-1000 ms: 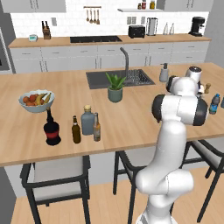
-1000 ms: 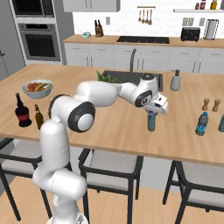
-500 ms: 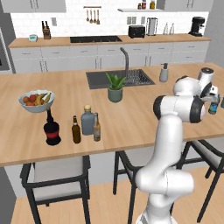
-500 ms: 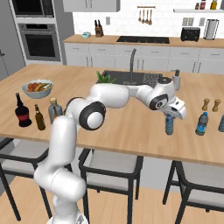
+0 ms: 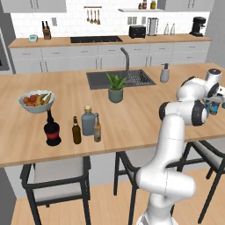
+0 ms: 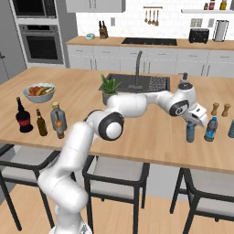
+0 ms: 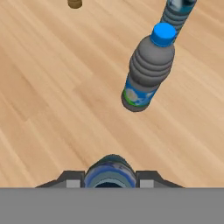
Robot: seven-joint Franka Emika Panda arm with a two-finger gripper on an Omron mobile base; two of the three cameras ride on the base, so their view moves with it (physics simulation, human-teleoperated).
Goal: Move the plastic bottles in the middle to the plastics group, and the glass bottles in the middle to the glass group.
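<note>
Light-blue plastic now stands close to where it belongs: the see-through bottle (image 6: 190,131) has travelled from the middle of the desk (image 6: 151,137) to its right end within the last second, carried by the arm. It now sits just beside a deeper-blue bottle (image 6: 210,129) of the plastics group, with another (image 6: 231,129) further right. In the hand view the pincer (image 7: 109,180) is closed on the light-blue bottle's cap, a fingertip (image 7: 72,179) showing on either side of it. Whether the bottle's base touches the wood yet I cannot tell. Judging by this, the plastic part is nearly done once it lets go. The grey-blue bottle (image 5: 88,121) and amber bottle (image 5: 97,128) stand on the left, near the brown bottle (image 5: 76,131) and black bottle (image 5: 52,129).
</note>
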